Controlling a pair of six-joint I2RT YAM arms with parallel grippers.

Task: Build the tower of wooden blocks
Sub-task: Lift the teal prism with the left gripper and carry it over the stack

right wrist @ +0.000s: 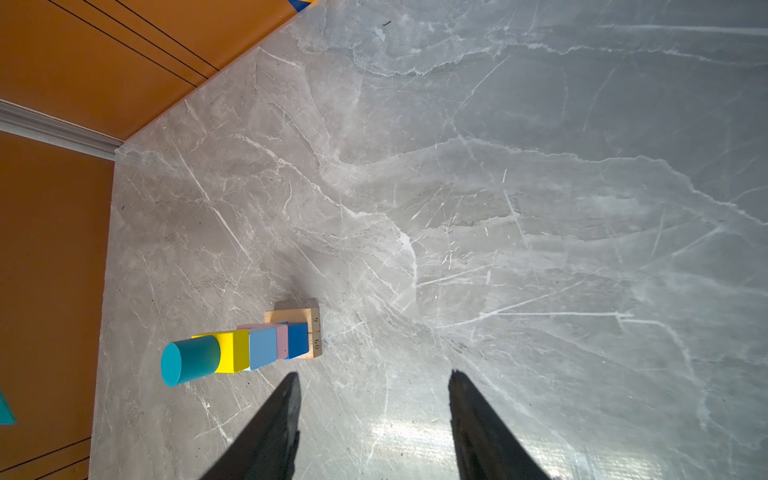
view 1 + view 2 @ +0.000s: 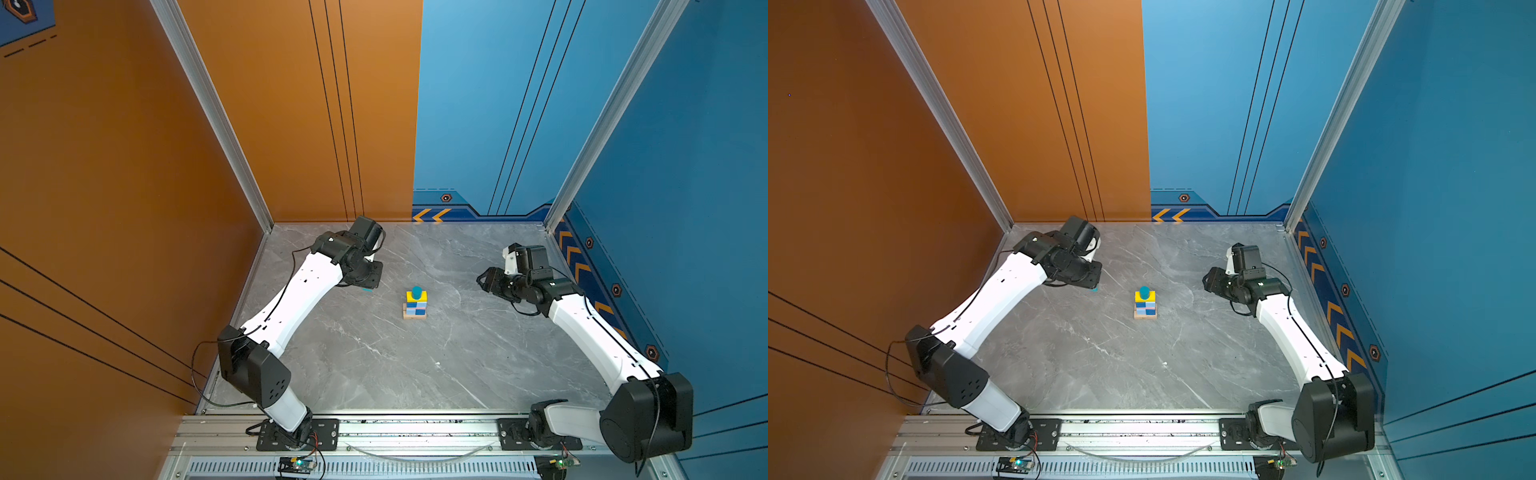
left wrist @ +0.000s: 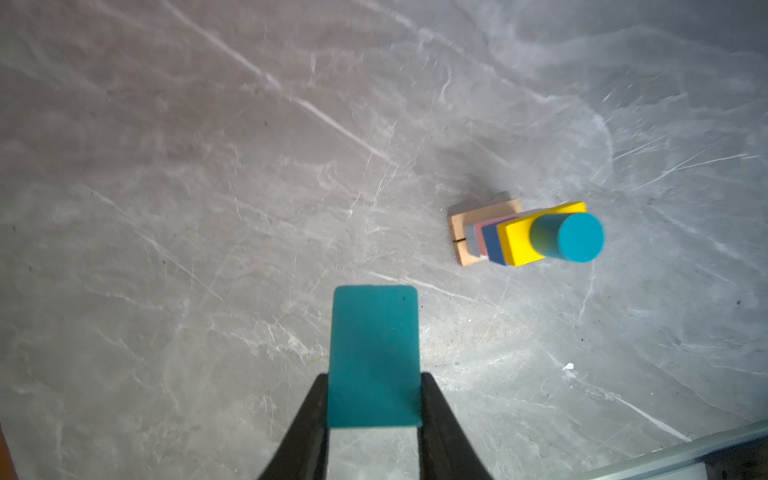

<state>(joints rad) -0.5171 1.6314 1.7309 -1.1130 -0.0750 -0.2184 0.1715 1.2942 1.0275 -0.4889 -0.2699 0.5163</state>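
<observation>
The tower (image 2: pixel 416 306) (image 2: pixel 1145 305) stands mid-table: tan plank base (image 3: pixel 465 232), blue and pink layers, a yellow block (image 1: pixel 232 351), and a teal cylinder (image 3: pixel 569 237) (image 1: pixel 189 361) on top. My left gripper (image 3: pixel 374 376) is shut on a teal block (image 3: pixel 374 353), held above the table to the left of the tower. In both top views only a teal sliver (image 2: pixel 368 291) (image 2: pixel 1095 289) shows under that wrist. My right gripper (image 1: pixel 375 373) (image 2: pixel 482 280) is open and empty, hovering to the right of the tower and apart from it.
Grey marble tabletop (image 2: pixel 415 365). Orange wall (image 2: pixel 124 208) on the left, blue wall (image 2: pixel 685 208) on the right and behind. Aluminium rail (image 2: pixel 415 432) with both arm bases along the front edge.
</observation>
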